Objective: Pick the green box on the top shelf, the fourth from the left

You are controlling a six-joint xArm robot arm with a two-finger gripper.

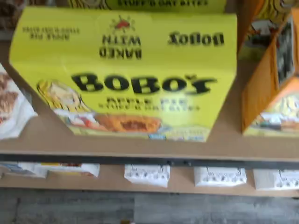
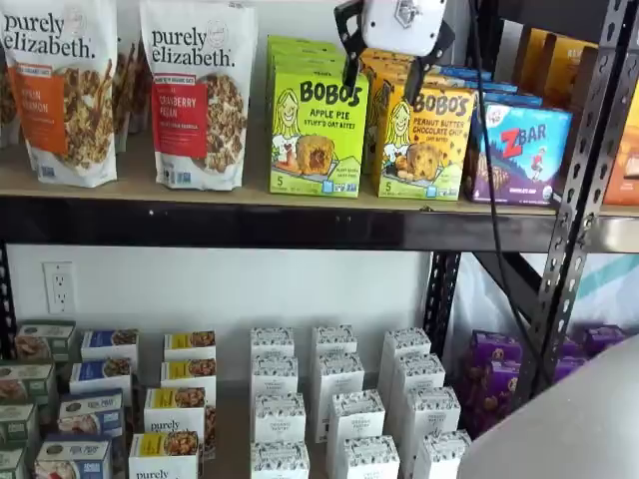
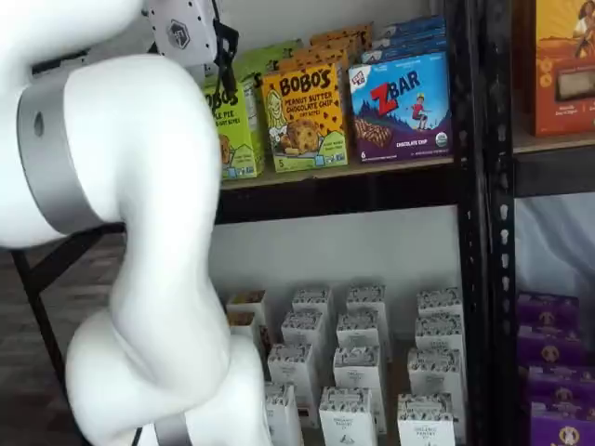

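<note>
Green box (image 2: 318,135) stands upright at the front edge of the top shelf (image 2: 200,222), between a granola bag (image 2: 198,95) on one side and the yellow-orange box (image 2: 424,140) just beside it on the other, with more green cartons lined up behind it. Gripper (image 2: 381,82) hangs in front of the shelf at the green box, two black fingers (image 2: 350,68) plainly apart with nothing between them; in a shelf view the arm (image 3: 112,186) hides part of the green carton and only one finger shows. Judging from that, the reach is roughly centred: the gripper looks to need to stay in line with the green box so the fingers straddle its two narrow sides, and to stay clear of the orange neighbour, since the gap there is tight and a finger could catch or drag the wrong box. A straight, level pull should avoid tipping the cartons behind. Wrist view shows the green box's top and front close up. Readable: "BOBO'S", "APPLE PIE", "STUFF'D OAT BITES", "BAKED WITH" on the green one; "PEANUT BUTTER CHOCOLATE CHIP" on the orange one; "purely elizabeth." on the bags; "ZBAR" on the blue box (image 2: 519,150).
</note>
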